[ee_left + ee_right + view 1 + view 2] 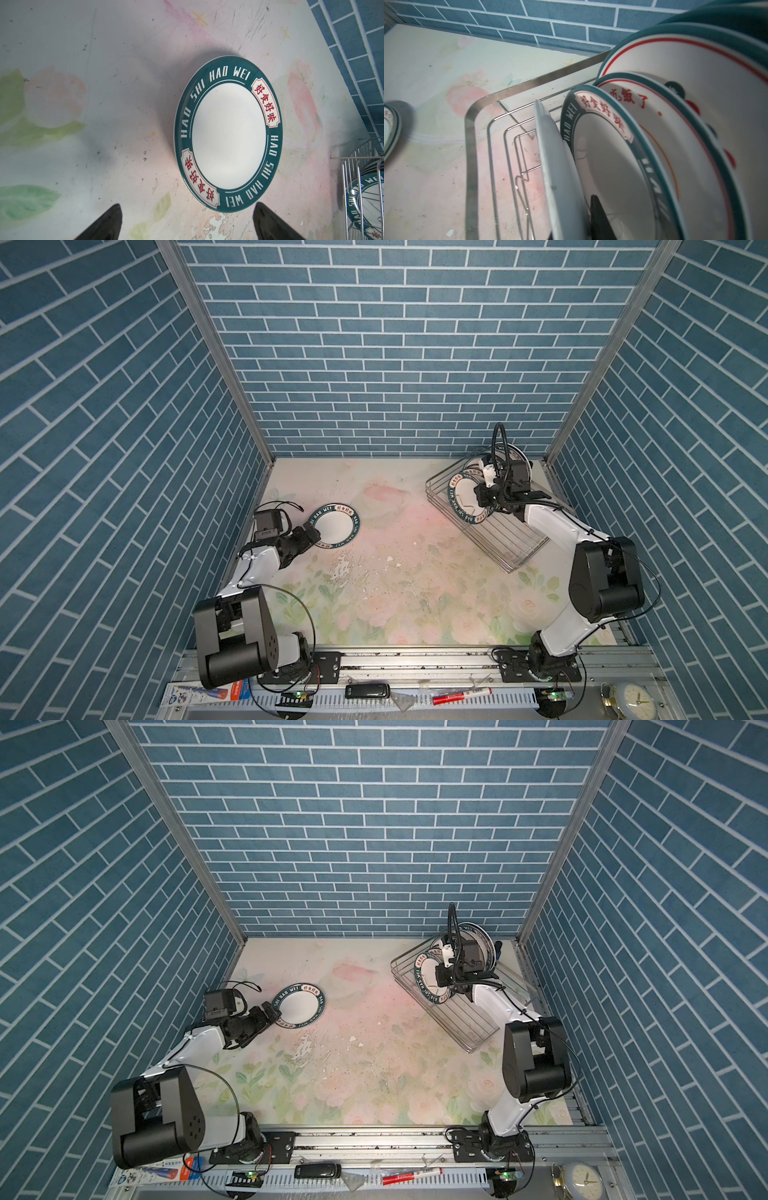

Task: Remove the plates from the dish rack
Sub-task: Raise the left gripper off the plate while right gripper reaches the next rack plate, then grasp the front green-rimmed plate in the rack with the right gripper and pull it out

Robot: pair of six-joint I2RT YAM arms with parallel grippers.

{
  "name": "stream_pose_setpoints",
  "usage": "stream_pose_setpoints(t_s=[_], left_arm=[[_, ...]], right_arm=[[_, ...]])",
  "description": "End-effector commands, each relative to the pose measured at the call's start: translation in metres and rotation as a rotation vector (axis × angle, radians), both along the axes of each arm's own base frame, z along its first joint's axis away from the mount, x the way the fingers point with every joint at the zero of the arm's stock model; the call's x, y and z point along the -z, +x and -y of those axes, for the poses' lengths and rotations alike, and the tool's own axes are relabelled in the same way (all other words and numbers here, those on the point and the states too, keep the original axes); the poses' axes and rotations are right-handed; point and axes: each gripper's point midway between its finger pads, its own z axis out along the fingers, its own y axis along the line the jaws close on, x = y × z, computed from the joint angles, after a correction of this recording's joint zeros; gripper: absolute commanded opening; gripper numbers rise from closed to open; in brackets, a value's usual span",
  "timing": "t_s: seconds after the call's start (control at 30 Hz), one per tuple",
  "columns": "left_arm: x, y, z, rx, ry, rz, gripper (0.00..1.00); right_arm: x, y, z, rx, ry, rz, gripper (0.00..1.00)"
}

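Note:
A white plate (336,531) (300,1006) (228,135) with a teal lettered band lies flat on the table at the left. My left gripper (309,534) (272,1011) (187,205) is open just short of its near rim, with nothing between the fingers. The dish rack (519,547) (478,1027) (469,145) stands at the back right with several plates upright in it. My right gripper (480,494) (440,974) (571,218) is shut on the rim of the end plate (554,166), seen edge-on. One finger sits between it and the teal-banded plate (608,166) (463,495) beside it.
Blue brick walls close in the back and both sides, and the rack sits near the back right corner. Beyond the front rail lie a clock (631,699), a red marker (461,696), a black device (368,691) and a tube (199,695).

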Motion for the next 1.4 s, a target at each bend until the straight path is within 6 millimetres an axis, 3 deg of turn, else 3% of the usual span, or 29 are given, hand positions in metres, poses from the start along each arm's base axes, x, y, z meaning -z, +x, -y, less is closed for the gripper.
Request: stream_pose_setpoints(t_s=[0.0, 0.33, 0.7, 0.9, 1.37], left_arm=[[-0.001, 0.002, 0.003, 0.021, -0.003, 0.004, 0.99], [-0.003, 0.003, 0.005, 0.027, -0.012, 0.014, 0.99], [-0.005, 0.005, 0.005, 0.026, -0.018, 0.036, 0.99], [-0.007, 0.009, 0.012, 0.045, -0.053, 0.055, 0.99], [-0.003, 0.005, 0.015, 0.055, -0.061, 0.065, 0.99]], right_arm=[[0.011, -0.012, -0.008, -0.011, 0.044, -0.051, 0.07], [0.001, -0.016, -0.005, -0.011, 0.031, -0.033, 0.00], [-0.029, -0.016, 0.004, 0.003, -0.015, 0.041, 0.00], [-0.056, -0.019, 0.005, -0.016, -0.040, 0.093, 0.00], [-0.161, -0.035, 0.008, -0.055, -0.053, 0.292, 0.00]])
